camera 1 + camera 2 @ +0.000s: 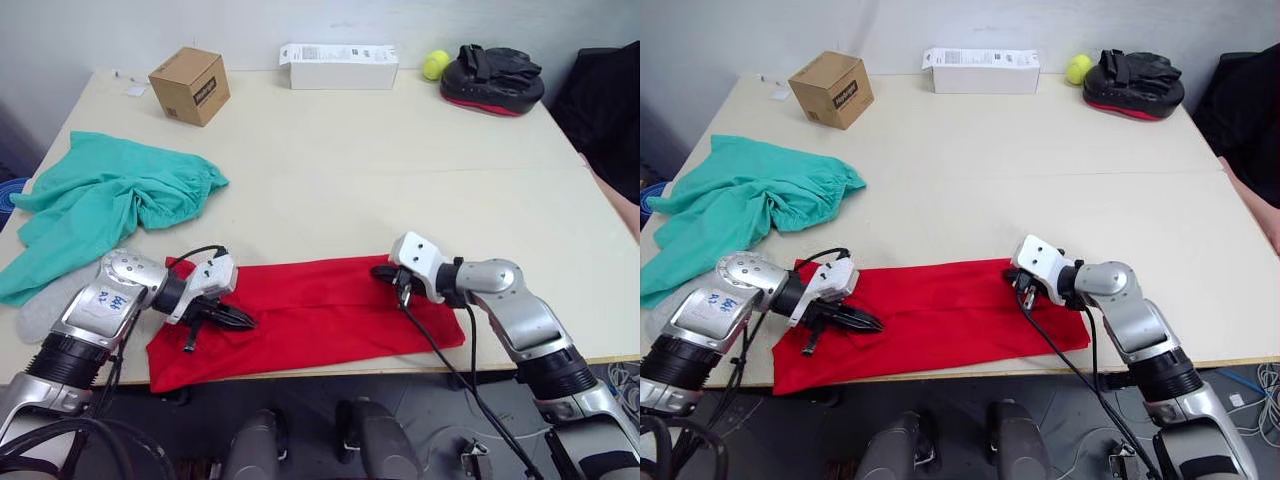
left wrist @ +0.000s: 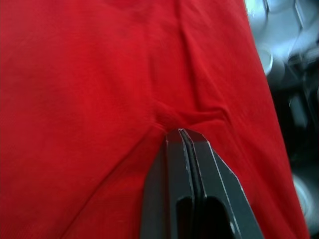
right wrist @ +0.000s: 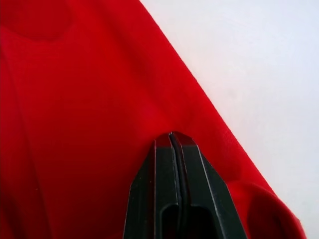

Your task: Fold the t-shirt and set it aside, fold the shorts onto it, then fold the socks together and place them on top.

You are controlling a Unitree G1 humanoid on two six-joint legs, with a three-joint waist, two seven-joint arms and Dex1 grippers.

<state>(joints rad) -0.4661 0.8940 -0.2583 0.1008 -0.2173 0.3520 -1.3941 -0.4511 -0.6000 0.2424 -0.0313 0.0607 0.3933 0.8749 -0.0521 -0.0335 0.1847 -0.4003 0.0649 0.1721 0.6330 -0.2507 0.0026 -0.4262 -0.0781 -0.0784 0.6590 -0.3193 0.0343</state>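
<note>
Both end effectors pinch t-shirt (image 1: 320, 310) on table (image 1: 400, 170).

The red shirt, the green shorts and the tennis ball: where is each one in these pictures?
t-shirt (image 1: 320, 305), left eye view, middle of the folded cloth.
shorts (image 1: 110, 195), left eye view, middle of the bunched cloth.
tennis ball (image 1: 436, 65), left eye view, its centre.

Bright red plain cloth t-shirt (image 1: 310, 315), no pattern visible. Teal-green soft cloth shorts (image 1: 110, 200), plain. Light grey knit sock (image 1: 40, 312). Pale beige tabletop (image 1: 400, 180). Brown cardboard box (image 1: 189, 85), dark print. White oblong carton (image 1: 338, 66). Yellow-green ball (image 1: 435, 65). Black pad (image 1: 492, 78), red edge.
</note>
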